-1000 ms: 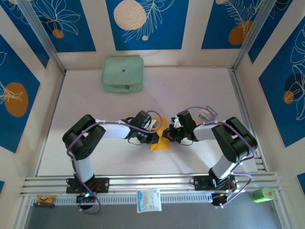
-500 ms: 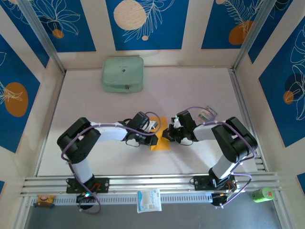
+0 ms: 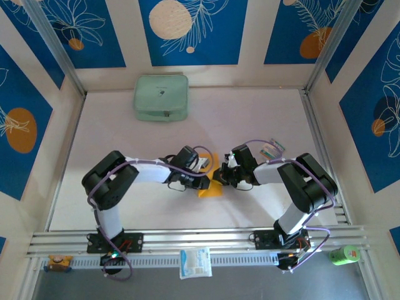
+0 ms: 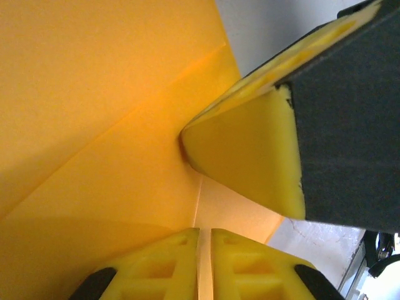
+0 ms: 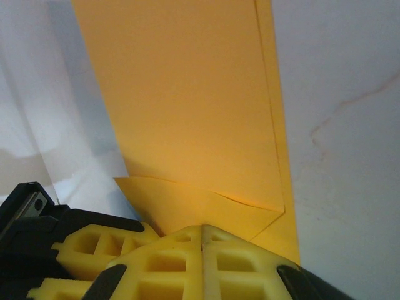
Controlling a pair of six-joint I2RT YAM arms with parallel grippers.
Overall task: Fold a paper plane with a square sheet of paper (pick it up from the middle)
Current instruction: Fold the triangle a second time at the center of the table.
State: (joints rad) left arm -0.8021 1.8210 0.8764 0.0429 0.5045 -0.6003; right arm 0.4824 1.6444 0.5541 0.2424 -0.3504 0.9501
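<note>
**Still mid-fold: one elbow resettles, nothing slips**

Partly folded, the square sheet of paper lies on the table near the front centre, between the two wrists. The wrist views show creases and an overlapping flap. The right gripper has its fingers pressed together, with the tip bearing down on the sheet at a crease. The left gripper has its fingers almost together, and a flap edge runs into the thin slit between them, but it is slightly open, not pinched on the sheet. Over the last second the left elbow swung out and came back, while the sheet and the right arm have not shifted. I judge that a crease is being set and much folding remains.
</note>
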